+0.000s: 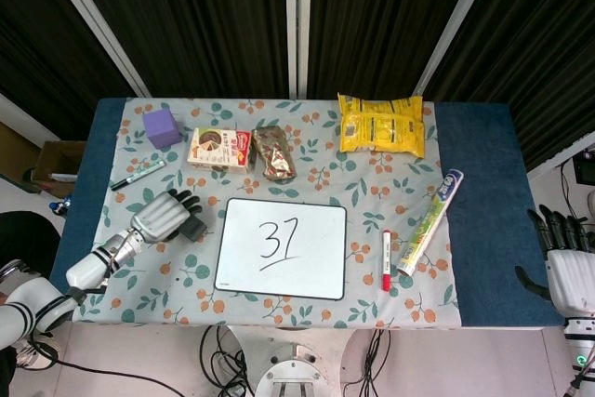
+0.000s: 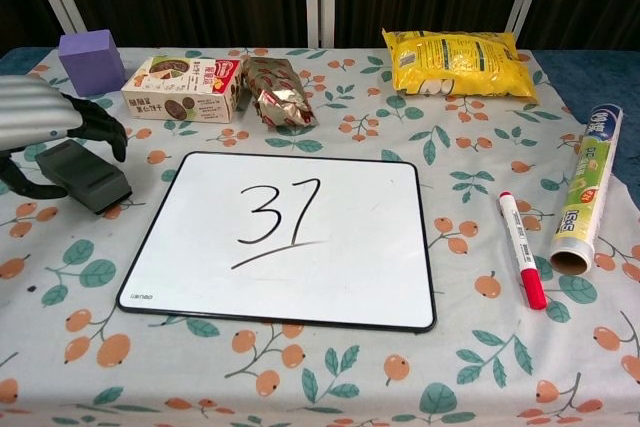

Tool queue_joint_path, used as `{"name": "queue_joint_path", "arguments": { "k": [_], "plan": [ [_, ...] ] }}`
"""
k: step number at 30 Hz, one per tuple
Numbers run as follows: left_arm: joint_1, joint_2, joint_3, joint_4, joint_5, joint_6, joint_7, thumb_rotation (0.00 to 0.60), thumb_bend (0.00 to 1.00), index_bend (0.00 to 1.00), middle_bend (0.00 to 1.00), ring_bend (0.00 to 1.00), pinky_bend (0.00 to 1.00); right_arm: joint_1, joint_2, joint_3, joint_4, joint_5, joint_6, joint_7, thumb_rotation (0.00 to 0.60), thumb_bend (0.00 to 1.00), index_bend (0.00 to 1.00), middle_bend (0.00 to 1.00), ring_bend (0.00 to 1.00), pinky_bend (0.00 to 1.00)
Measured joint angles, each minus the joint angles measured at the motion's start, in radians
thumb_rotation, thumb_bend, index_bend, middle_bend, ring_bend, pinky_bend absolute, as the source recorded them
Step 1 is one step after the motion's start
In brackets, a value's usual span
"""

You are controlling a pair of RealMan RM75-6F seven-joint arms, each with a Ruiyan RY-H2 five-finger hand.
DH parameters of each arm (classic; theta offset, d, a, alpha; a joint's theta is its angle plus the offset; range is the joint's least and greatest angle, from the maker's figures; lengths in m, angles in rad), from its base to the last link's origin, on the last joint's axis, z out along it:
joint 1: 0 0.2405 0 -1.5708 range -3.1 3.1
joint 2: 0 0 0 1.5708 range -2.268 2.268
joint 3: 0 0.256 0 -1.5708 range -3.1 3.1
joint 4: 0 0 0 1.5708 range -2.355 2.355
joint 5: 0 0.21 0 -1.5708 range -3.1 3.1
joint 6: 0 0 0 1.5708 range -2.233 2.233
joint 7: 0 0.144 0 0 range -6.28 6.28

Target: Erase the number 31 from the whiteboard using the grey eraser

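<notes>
Directly beneath the left hand [image 2: 45,127] lies the grey eraser [image 2: 85,176], just left of the whiteboard [image 1: 282,248] and apart from its edge. In the chest view the eraser's long axis runs slantwise, its near end angled toward the whiteboard's left edge, its far end tucked under the hand's dark fingers [image 2: 100,127]. Those fingers arch over the far part of the block, thumb curling down on the side away from the whiteboard; whether any pad touches the eraser cannot be told. The hand is spread loosely, moderately wide, holding nothing that shows. Judgement: the grasp is not yet closed, and the coming move turns on the fingers and thumb settling across the eraser's short width. The right hand [image 1: 569,271] hangs well off to the whiteboard's right, beyond the tablecloth, fingers apart and empty, so the left is plainly the nearer hand. The number 31 [image 2: 278,212] sits intact, underlined, at the whiteboard's middle. A red marker [image 2: 521,248] lies right of the whiteboard.
</notes>
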Motion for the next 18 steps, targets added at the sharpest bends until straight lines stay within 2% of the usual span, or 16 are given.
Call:
{"name": "queue_joint_path", "arguments": {
  "k": [14,18],
  "plan": [
    [-0.008,-0.015,0.015,0.015,-0.013,0.005,-0.01,0.6,0.3,0.36,0.29,0.26,0.42,0.004,-0.002,0.011,-0.009,0.01,0.004,-0.018,0.6,0.19,0.0,0.0,0.0,0.0],
    [-0.007,-0.02,0.016,0.024,-0.019,0.011,-0.013,0.6,0.3,0.4,0.34,0.29,0.45,0.007,-0.003,0.011,-0.009,0.011,-0.001,-0.019,0.6,0.19,0.0,0.0,0.0,0.0]
  ]
}}
